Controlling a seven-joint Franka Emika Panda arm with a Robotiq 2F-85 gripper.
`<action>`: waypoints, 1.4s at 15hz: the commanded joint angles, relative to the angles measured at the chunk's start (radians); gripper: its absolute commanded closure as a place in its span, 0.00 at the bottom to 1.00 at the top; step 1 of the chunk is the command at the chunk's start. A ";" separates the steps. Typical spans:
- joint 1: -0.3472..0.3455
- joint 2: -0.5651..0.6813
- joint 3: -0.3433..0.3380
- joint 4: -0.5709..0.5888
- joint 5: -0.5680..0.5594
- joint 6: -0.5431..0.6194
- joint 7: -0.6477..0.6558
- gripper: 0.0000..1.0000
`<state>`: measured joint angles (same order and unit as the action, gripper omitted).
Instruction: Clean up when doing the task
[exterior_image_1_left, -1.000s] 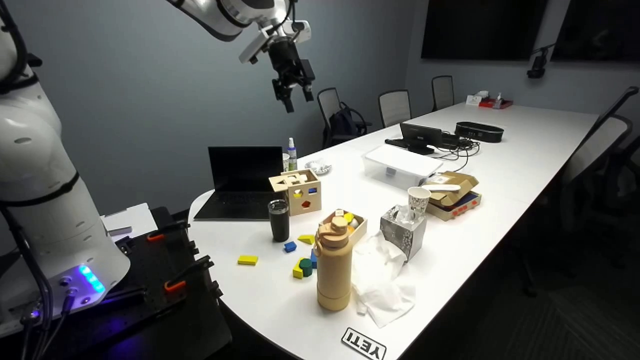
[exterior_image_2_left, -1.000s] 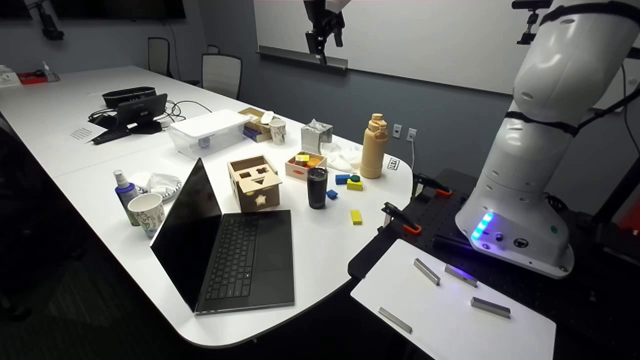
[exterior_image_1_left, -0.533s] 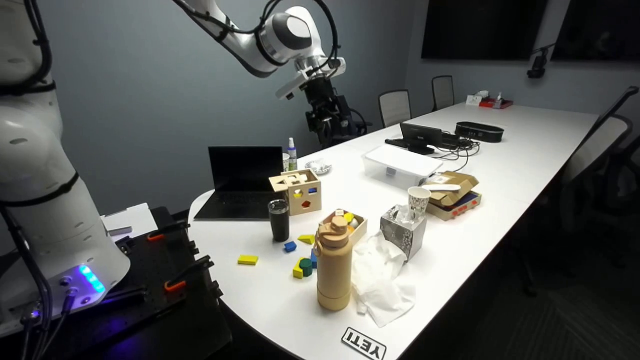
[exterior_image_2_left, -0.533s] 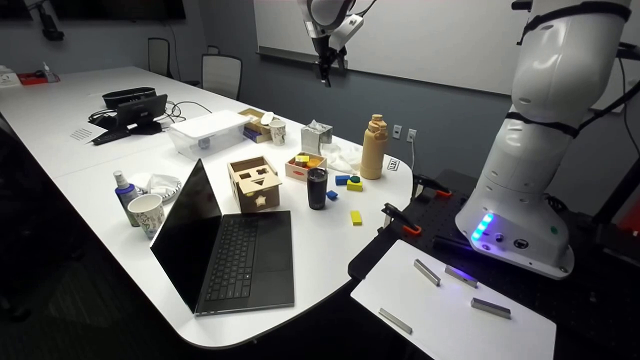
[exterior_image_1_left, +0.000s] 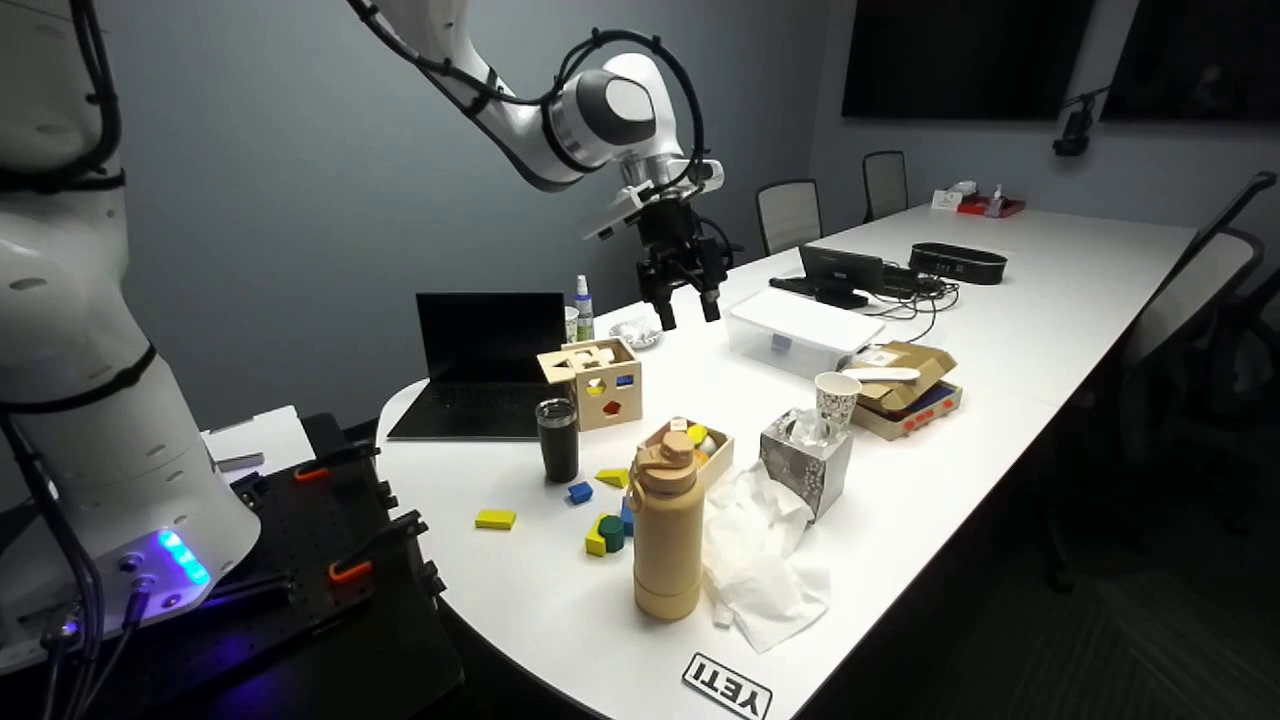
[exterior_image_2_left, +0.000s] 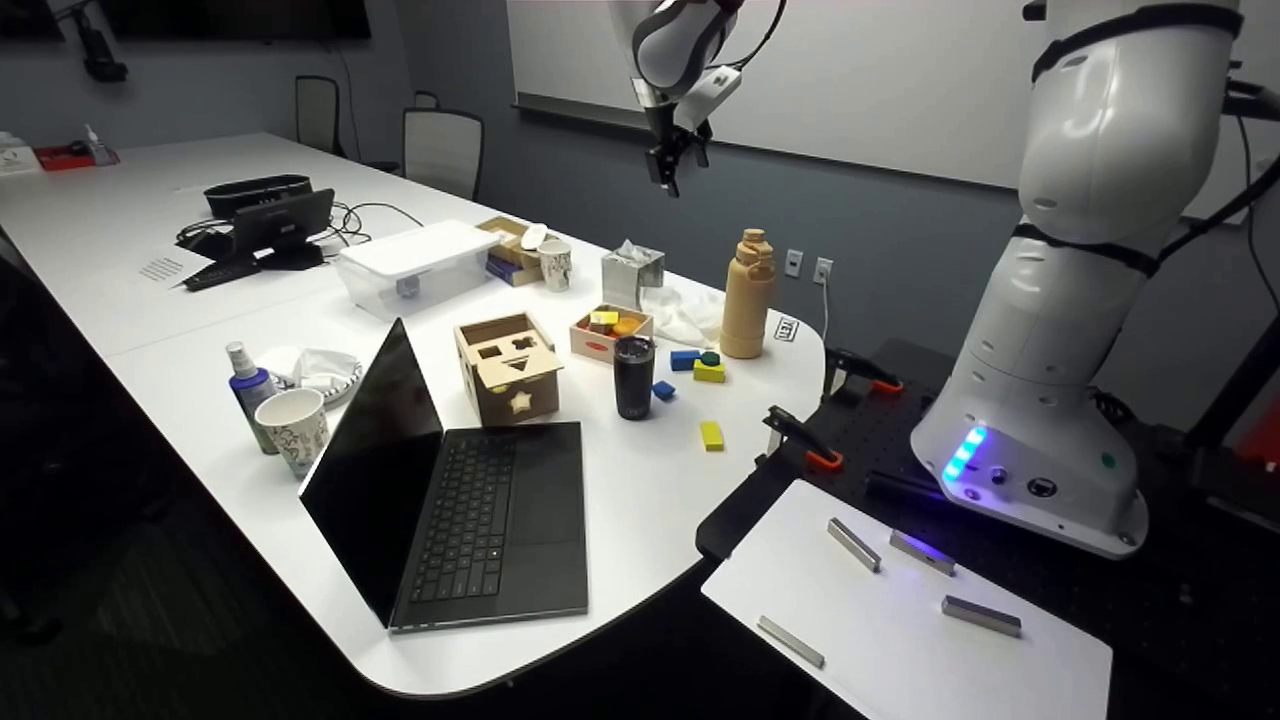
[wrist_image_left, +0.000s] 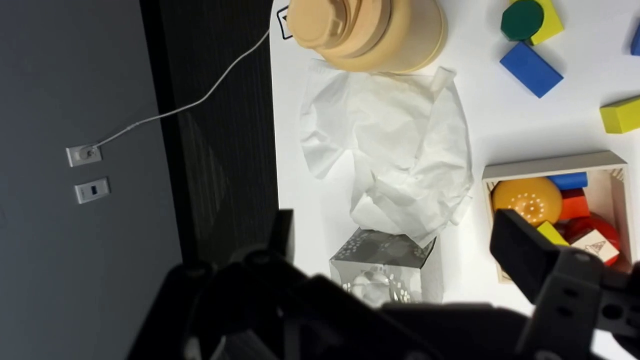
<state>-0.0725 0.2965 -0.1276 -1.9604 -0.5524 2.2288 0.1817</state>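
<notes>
My gripper (exterior_image_1_left: 689, 313) is open and empty, high in the air; it also shows in an exterior view (exterior_image_2_left: 688, 177) and in the wrist view (wrist_image_left: 392, 217). Below it in the wrist view lie crumpled white tissues (wrist_image_left: 400, 145), touching a grey patterned tissue box (wrist_image_left: 377, 247). The tissues (exterior_image_1_left: 760, 560) lie beside the tan bottle (exterior_image_1_left: 668, 540). Loose blocks lie on the white table: a yellow one (exterior_image_1_left: 495, 520), a small blue one (exterior_image_1_left: 580, 492), a green one (exterior_image_1_left: 611, 533) and others. A wooden tray (wrist_image_left: 555, 165) holds toy pieces. A wooden shape box (exterior_image_2_left: 510, 375) stands by the laptop.
A black tumbler (exterior_image_1_left: 558, 440) and an open laptop (exterior_image_1_left: 490, 370) stand near the shape box. A lidded clear bin (exterior_image_1_left: 800, 335), a paper cup (exterior_image_1_left: 837, 400) and cardboard boxes (exterior_image_1_left: 910, 385) stand farther along. Another cup (exterior_image_2_left: 295, 425), a spray bottle (exterior_image_2_left: 250, 390) and a plate with tissue (exterior_image_2_left: 330, 375) stand behind the laptop.
The arm has come down and swung over, so the gripper is lower and farther right in both exterior views. The gripper is still empty. The objects on the table have not moved.
</notes>
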 joint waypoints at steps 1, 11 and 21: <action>0.011 0.000 -0.011 0.003 0.006 -0.001 -0.004 0.00; 0.010 0.346 -0.058 0.106 0.036 0.134 0.029 0.00; 0.027 0.716 -0.138 0.377 0.126 0.193 0.048 0.00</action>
<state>-0.0691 0.9321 -0.2379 -1.6716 -0.4614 2.4302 0.2247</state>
